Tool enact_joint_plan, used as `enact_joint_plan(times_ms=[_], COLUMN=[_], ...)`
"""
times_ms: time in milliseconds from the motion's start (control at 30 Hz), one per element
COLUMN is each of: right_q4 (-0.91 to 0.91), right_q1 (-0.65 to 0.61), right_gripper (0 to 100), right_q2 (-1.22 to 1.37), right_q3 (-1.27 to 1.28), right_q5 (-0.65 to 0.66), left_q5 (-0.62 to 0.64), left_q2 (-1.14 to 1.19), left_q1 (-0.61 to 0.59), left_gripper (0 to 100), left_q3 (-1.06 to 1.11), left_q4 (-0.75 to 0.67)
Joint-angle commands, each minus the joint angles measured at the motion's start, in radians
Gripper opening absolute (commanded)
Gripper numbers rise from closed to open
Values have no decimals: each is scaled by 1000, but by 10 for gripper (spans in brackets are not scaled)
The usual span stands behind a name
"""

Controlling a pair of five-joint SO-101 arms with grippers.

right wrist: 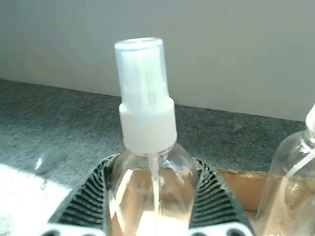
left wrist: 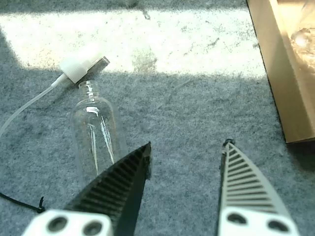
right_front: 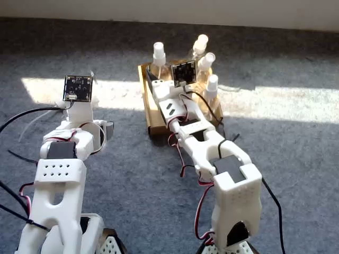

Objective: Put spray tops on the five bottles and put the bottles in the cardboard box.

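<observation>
From up high I see a soft grey carpet (right_front: 132, 201) covering the whole floor, and a pale wall (right_front: 238, 10) runs along the far edge at 12 o'clock. A bright band of sunlight (right_front: 286, 103) lies across the carpet from 9 o'clock to 3 o'clock, a bit above the middle, with darker shade below it toward 6 o'clock and a dim strip behind it next to the wall. In my right wrist view the wall looks plain and grey-white, and it meets the carpet in a straight line.
</observation>
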Motion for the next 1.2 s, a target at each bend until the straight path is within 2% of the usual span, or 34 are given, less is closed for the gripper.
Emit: enact_joint_plan(times_ms=[0, 167, 400, 767, 1000, 1167], right_q4=[-22, -22, -22, -22, -22, -22], right_q1=[-7, -16, -19, -19, -25, -44], right_gripper=[4, 18, 183, 193, 345, 349], right_q2=[-16, -16, -16, -24, -22, -22], right_q3=[12, 36, 61, 71, 70, 65], right_q5=[-11, -11, -11, -5, -5, -5], left_q5=[5, 5, 5, 5, 5, 5], left_q2=[-8, -8, -8, -7, -7, -5], left_q1=[13, 15, 15, 15, 16, 16], left_gripper=[217, 217, 217, 217, 217, 217], left_q3=[-4, -4, -4, -4, -4, -4], left_q4=[-15, -15, -15, -17, -17, -17])
